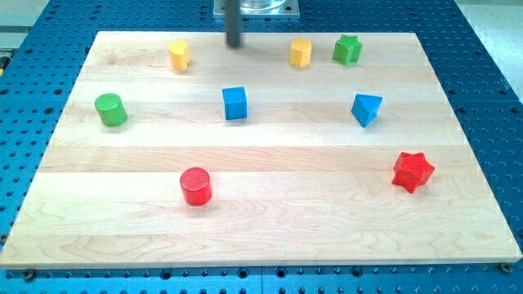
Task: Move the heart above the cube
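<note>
My tip (234, 44) is moving fast near the bench's (270, 237) top edge, between the yellow heart (180, 55) on its left and the yellow hexagonal block (301, 51) on its right, touching neither. The blue cube (235, 103) sits just below my tip. I have no pincer, only the rod.

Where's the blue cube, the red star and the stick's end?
blue cube (235, 104), camera view, front face.
red star (412, 171), camera view, on the right, a little below the middle.
my tip (234, 43), camera view, rod's very end, above the cube.
</note>
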Robot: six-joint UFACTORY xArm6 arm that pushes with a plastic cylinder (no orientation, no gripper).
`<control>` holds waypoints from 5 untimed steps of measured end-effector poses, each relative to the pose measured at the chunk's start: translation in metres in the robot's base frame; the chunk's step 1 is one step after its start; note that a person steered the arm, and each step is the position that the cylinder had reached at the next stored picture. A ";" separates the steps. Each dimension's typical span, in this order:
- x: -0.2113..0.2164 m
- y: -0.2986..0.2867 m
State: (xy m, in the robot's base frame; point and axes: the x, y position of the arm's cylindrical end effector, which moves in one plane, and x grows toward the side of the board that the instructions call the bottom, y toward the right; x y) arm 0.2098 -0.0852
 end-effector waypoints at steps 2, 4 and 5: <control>0.049 -0.052; 0.069 -0.082; 0.075 -0.082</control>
State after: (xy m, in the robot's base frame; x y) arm 0.2851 -0.1675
